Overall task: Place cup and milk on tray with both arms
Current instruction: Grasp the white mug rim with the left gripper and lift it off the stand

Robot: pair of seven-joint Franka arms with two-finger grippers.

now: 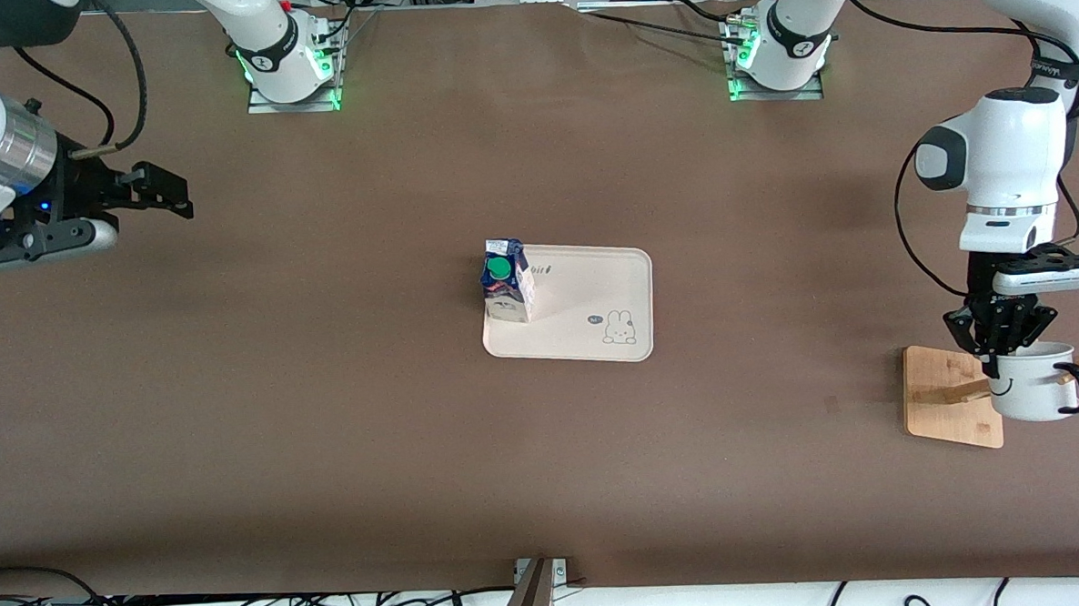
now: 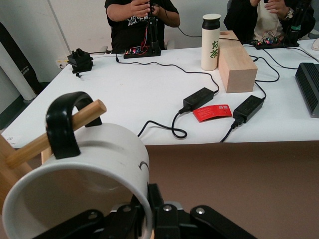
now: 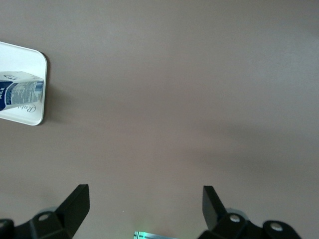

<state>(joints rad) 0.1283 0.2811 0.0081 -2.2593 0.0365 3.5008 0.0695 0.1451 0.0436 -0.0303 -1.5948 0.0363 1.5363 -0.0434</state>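
Scene: two white robot arms at a brown tabletop (image 1: 326, 422), seen from a high camera facing them.
Tray: the cream tray (image 1: 584, 287) with its rabbit drawing lies flat near the middle of the tabletop.
Milk: the milk (image 1: 506, 282) carton stands upright on the tray, in the corner toward the right arm's end. Its green cap faces up.
Milk step: judged done, since the carton rests on the tray and nothing grips it.
Cup: the cup (image 1: 1036, 381) is well apart from the tray, at the left arm's end of the tabletop. It hangs over the wooden rack (image 1: 949, 403), tipped on its side.
Cup detail: in the left wrist view, a wooden peg (image 2: 55, 134) passes through the black loop handle (image 2: 65, 124), so the cup is not yet free of the rack.
Left hand: the left hand (image 1: 1000, 348) reaches in at a slant and pinches the white rim of the cup, one finger inside and one outside.
Right hand: the right hand (image 1: 166, 192) hovers over bare tabletop at the right arm's end, its fingers spread wide and holding nothing. This arm is moving.
Cup step: judged under way, with the grip made. Left to do: slide the handle off the peg, carry the cup to the tray, and set it on the bare part beside the milk.
Progress: about half, by this reading.
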